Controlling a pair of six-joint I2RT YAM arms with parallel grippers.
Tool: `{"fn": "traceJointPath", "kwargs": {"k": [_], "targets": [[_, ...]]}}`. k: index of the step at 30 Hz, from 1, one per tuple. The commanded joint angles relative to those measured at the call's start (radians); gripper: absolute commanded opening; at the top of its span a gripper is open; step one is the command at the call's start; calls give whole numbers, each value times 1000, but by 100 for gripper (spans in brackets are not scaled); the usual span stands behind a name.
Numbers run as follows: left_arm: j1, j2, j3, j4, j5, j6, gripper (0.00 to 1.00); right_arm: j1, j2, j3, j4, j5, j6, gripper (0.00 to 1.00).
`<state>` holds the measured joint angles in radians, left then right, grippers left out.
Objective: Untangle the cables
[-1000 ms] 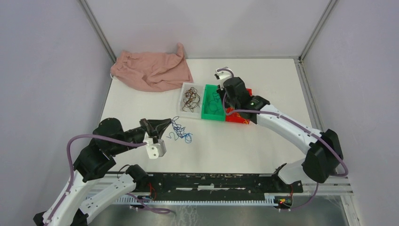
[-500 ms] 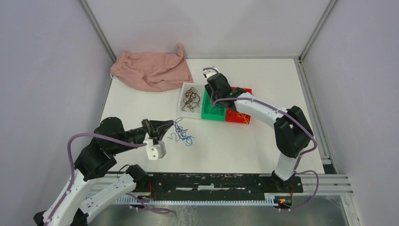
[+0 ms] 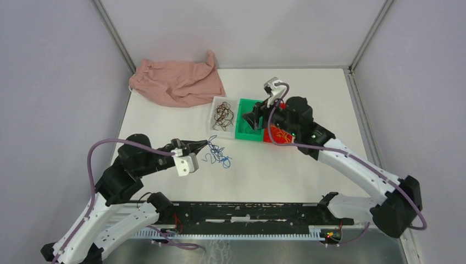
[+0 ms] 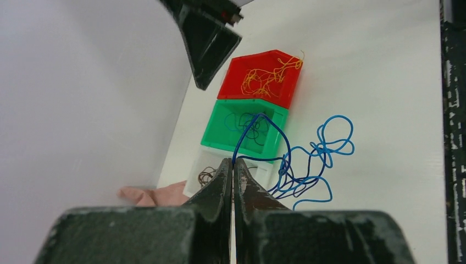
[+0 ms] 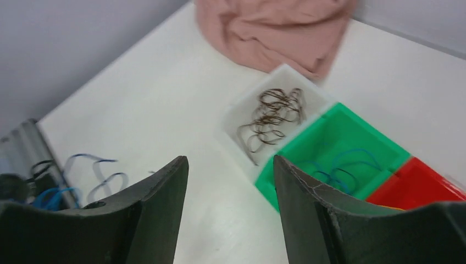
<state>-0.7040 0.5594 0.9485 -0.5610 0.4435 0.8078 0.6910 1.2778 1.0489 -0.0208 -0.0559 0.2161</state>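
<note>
White bench (image 3: 286, 170), grey walls round it. Vs a sec ago: the right arm (image 3: 351, 165) has swung round, so its wrist now sits over the red bin. The right jaws stand apart w/ nothing between them. The left arm (image 3: 129, 165) has reached a bit further in, and the loose blue bunch (image 3: 218, 155) has moved slightly right w/ it. The left jaws are together, clamped on one strand of that bunch, which hangs in the air just in front of the bins.

Count:
- 2 arms
- 3 bins in a row: white bin (image 3: 222, 134), green bin, red bin (image 3: 275, 139)
- 1 pink cloth (image 3: 178, 82), back left
- 4 cable bunches: brown bunch (image 3: 223, 114) in the white bin, second blue bunch (image 4: 250, 125) in the green, yellow-orange bunch (image 4: 266, 77) in the red, plus the loose one
</note>
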Motion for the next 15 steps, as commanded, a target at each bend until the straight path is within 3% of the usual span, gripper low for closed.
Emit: {"fn": "traceJointPath", "kwargs": {"k": [1, 7, 15], "targets": [[-3, 24, -5, 55, -25, -192, 3, -1, -166, -174, 259, -307, 166, 65], [-3, 35, -9, 96, -29, -220, 3, 31, -255, -329, 347, -381, 246, 69], [-3, 33, 1, 82, -6, -176, 3, 140, -245, -326, 357, -463, 304, 72]]}}
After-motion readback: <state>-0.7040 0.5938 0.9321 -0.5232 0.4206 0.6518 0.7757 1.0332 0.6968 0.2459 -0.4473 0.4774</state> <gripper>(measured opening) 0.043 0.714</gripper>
